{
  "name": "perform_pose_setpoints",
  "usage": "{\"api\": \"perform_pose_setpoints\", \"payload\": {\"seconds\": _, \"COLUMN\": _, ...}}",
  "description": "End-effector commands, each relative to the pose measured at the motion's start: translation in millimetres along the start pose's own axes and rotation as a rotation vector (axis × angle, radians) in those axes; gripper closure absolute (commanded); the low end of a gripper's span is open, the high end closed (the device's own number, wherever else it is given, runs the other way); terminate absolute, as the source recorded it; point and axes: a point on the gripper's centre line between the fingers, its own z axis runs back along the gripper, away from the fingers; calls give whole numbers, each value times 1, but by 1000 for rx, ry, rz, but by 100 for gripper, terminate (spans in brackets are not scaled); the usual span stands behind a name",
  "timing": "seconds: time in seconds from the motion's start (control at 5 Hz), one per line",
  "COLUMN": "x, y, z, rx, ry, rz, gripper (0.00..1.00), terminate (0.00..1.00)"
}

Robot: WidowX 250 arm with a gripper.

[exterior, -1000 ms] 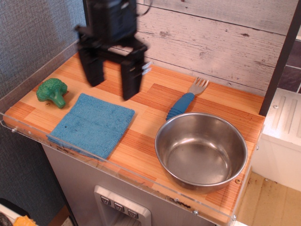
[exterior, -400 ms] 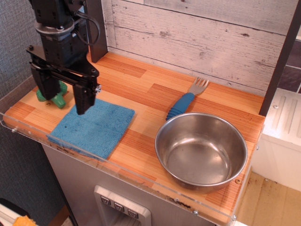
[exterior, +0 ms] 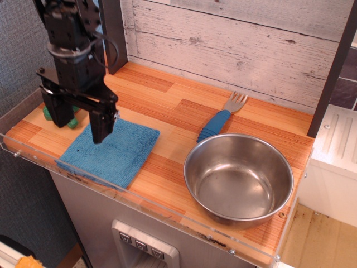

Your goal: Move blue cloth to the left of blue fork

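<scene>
- gripper (exterior: 82, 124) is hanging w/ fingers spread wide, empty, right over the far-left corner of the blue cloth (exterior: 111, 152)
- cloth is lying flat near the front edge, well left of the blue fork (exterior: 218, 120), which is sitting by the steel bowl (exterior: 239, 178)
- left finger is looking really close to the green broccoli toy (exterior: 61, 114), so prob risking knocking it on the way down
- pinching just a corner is risky imo, terry cloth could be slipping out or folding mid-drag
- dragging too far right = bumping the fork
</scene>
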Motion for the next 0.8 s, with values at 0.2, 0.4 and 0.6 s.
{"api": "perform_pose_setpoints", "payload": {"seconds": 0.2, "x": 18, "y": 0, "z": -31, "rx": -8, "ry": -78, "rz": -31, "gripper": 0, "terminate": 0}}
{"api": "perform_pose_setpoints", "payload": {"seconds": 0.4, "x": 19, "y": 0, "z": -44, "rx": -17, "ry": -82, "rz": -24, "gripper": 0, "terminate": 0}}
{"api": "perform_pose_setpoints", "payload": {"seconds": 0.6, "x": 19, "y": -2, "z": -55, "rx": -46, "ry": -94, "rz": -27, "gripper": 0, "terminate": 0}}
